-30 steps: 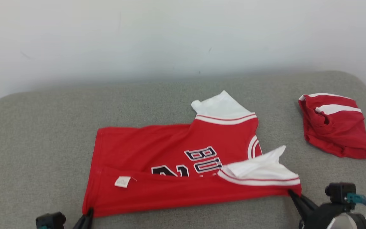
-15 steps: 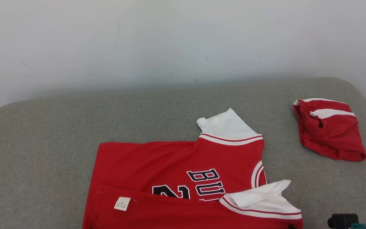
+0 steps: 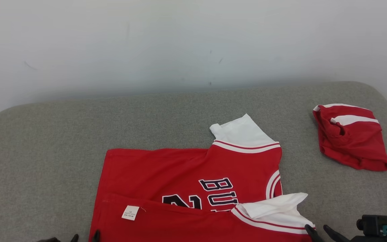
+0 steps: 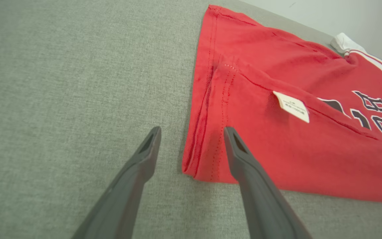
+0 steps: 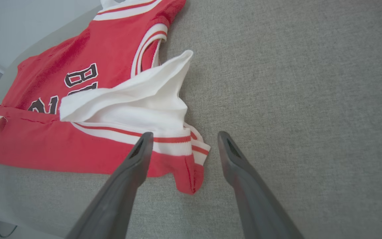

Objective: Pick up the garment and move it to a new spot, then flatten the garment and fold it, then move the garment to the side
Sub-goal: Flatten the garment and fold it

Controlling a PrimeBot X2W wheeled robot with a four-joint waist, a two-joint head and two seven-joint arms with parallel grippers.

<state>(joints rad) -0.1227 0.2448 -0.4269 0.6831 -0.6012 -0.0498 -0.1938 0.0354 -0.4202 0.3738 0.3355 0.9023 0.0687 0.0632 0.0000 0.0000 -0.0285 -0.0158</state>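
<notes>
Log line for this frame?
left claw: open, at hem corner | right claw: open, at sleeve | jersey: near edge folded, on cushion

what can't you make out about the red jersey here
Print on the red jersey: head view, the folded-over flap covers its lower part; only "BU" and a partial number show.
Care label: left wrist view, text too small to read.
Jersey's near edge: head view, cut off by the bottom edge, as are most of the left gripper and right gripper.
Second red-and-white garment: head view, bunched up, so its type is unclear.
</notes>
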